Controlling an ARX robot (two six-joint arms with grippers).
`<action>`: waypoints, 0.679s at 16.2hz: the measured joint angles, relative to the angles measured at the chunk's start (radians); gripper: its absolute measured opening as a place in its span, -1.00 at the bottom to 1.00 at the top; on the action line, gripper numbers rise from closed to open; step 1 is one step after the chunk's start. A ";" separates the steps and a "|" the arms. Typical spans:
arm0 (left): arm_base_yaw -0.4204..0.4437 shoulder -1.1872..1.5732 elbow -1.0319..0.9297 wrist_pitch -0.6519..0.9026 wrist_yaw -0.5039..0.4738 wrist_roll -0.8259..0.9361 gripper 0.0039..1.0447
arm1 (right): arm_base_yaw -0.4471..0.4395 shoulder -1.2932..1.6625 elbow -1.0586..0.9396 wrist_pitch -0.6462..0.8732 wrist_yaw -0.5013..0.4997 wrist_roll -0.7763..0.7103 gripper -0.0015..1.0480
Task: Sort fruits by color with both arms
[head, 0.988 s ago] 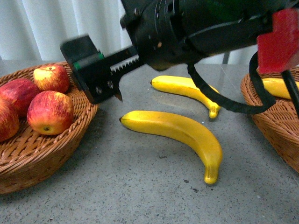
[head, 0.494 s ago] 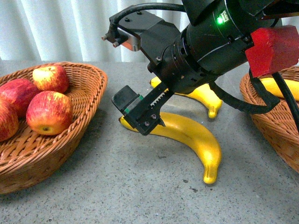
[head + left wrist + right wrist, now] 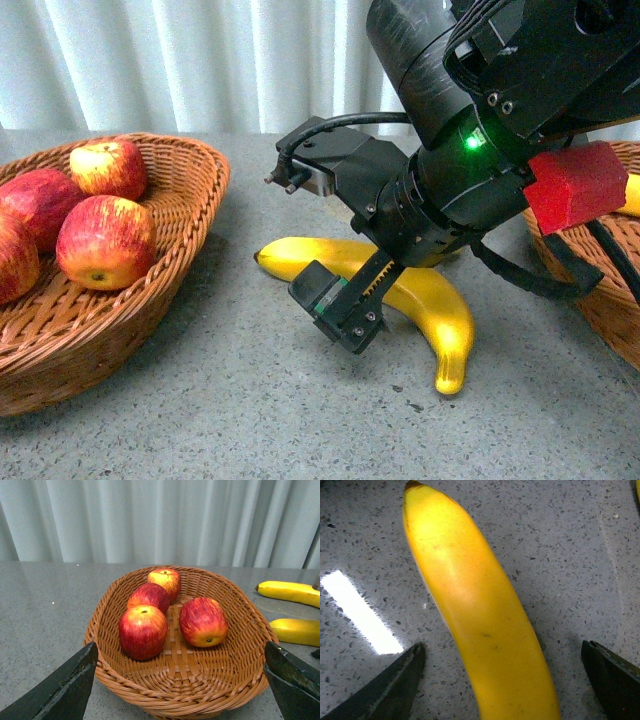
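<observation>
Several red apples [image 3: 105,240] lie in the wicker basket [image 3: 190,215] on the left. A long yellow banana [image 3: 445,315] lies on the grey table between the baskets. My right gripper [image 3: 502,680] hangs open low over its middle, one finger [image 3: 340,305] on each side, not touching it. In the left wrist view my left gripper [image 3: 180,680] is open and empty, at the near rim of the apple basket [image 3: 240,690], with the apples [image 3: 143,631] beyond it. The left arm is out of the front view.
A second wicker basket [image 3: 600,300] stands at the right with a banana [image 3: 632,195] in it. The left wrist view shows another banana [image 3: 290,591] on the table behind the near banana [image 3: 297,631]. A white curtain hangs behind the table.
My right arm has swung from the apple basket's rim to the right and down. Its open gripper now straddles the near banana. The fruits have not moved.
</observation>
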 joint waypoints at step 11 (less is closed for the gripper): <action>0.000 0.000 0.000 0.000 0.000 0.000 0.88 | -0.136 -0.124 0.017 0.092 -0.217 0.151 -0.37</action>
